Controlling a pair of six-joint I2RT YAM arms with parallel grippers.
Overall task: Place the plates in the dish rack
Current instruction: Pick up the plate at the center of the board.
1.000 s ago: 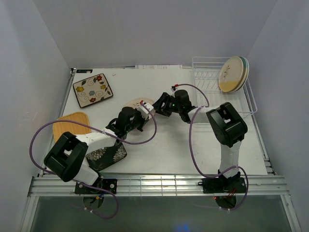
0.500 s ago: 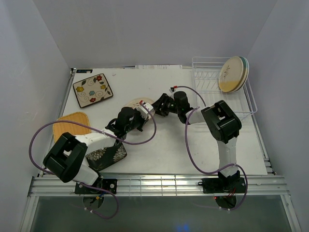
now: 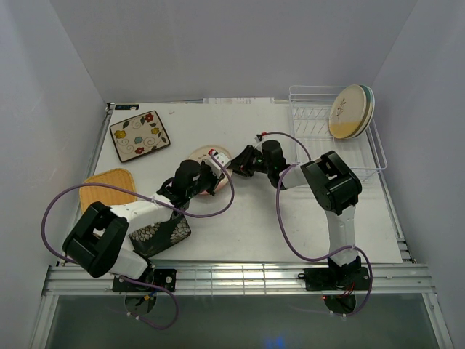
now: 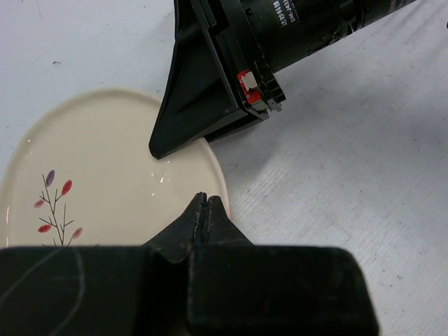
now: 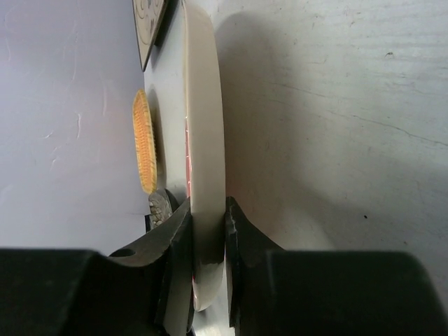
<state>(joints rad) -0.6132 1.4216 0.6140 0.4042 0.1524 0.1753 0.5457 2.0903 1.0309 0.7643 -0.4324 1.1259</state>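
Observation:
A cream round plate (image 3: 205,155) with a small twig motif (image 4: 105,168) lies mid-table. My right gripper (image 3: 237,163) is shut on its right rim; in the right wrist view (image 5: 208,238) the two fingers clamp the plate's edge (image 5: 204,140) from both sides. My left gripper (image 3: 212,173) is shut and holds nothing; its joined tips (image 4: 207,201) sit at the plate's near rim, just below the right gripper's finger (image 4: 203,91). The white wire dish rack (image 3: 312,134) stands at the back right with three round plates (image 3: 352,110) upright in it.
A flowered cream square plate (image 3: 139,135) lies at the back left. An orange-yellow plate (image 3: 107,189) sits at the left edge. A black floral plate (image 3: 161,234) lies under my left arm near the front. Purple cables loop round both arms.
My right gripper has slid left onto the cream plate's rim and shut on it. The left gripper has edged slightly toward the plate and stays shut.

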